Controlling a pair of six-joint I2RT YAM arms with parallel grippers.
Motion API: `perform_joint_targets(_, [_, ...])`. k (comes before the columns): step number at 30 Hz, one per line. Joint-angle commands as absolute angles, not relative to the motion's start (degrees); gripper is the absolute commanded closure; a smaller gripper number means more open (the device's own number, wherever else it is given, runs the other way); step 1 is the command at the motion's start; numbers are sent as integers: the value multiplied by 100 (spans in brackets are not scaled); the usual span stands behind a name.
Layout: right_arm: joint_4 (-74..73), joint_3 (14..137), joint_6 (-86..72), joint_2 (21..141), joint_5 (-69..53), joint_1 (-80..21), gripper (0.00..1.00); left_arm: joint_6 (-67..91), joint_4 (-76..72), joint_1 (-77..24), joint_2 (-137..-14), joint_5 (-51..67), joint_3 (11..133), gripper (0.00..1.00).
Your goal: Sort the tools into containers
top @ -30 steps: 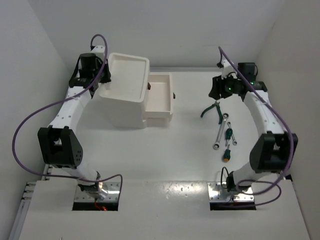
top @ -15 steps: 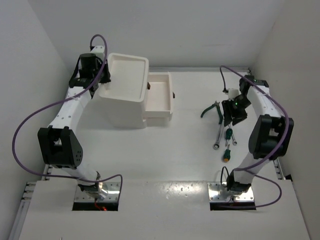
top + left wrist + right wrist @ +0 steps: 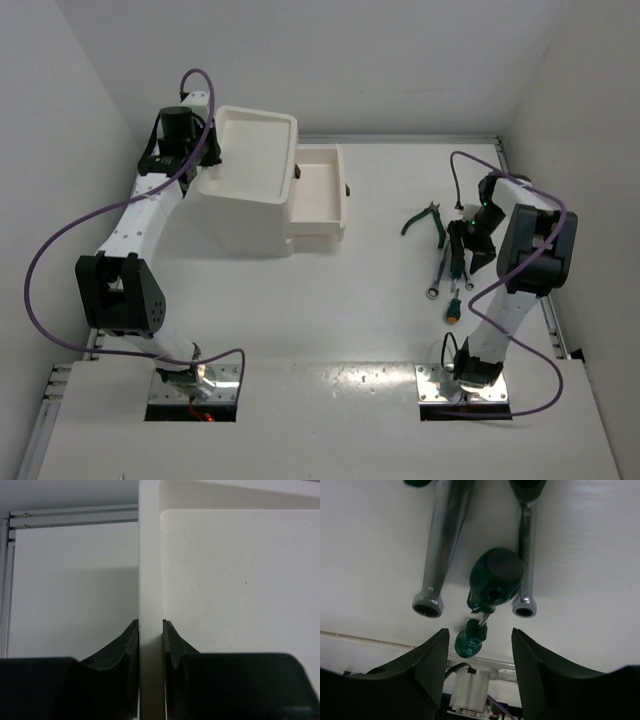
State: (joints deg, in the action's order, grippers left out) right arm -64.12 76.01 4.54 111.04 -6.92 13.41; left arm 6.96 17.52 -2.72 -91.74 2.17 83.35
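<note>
Hovering fingers-apart over a screwdriver between two wrenches near the right edge of the table, right gripper holds nothing, left gripper pinches the cabinet tray rim, drawer open and bare, pliers and every other tool unsorted.

The screwdriver is hemmed in by a wrench on each side, pretty tight; bare table is seen toward the open drawer.
</note>
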Motion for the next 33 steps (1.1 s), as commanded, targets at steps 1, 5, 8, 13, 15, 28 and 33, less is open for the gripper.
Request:
perform_joint_targets(1, [-6197,7945,-17,11346,-571,1389,46,1099,2892,-448,-9510,615,7787,100])
perform_joint_targets(5, [-6196,8305,-18,11777,-519,1450,46,1099,2892,-448,-9562,615,7787,100])
perform_joint_targets(8, [-6196,8603,-18,12032,-571,1450,46,1099,2892,-448,-9562,615,7787,100])
perform_joint_targets(13, [-6196,8675,-18,12234,-571,1318,52,1046,2892,-448,-9615,615,7787,100])
perform_joint_targets(15, [-6196,8728,35,12287,-571,1318,54,1046,2892,-448,-9667,615,7839,100])
perform_joint_targets(28, [-6319,8544,193,12244,-623,1318,55,1046,2892,-448,-9782,563,7893,100])
perform_joint_targets(33, [-6372,8368,193,12138,-624,1318,57,1046,2892,-448,-9835,615,7893,100])
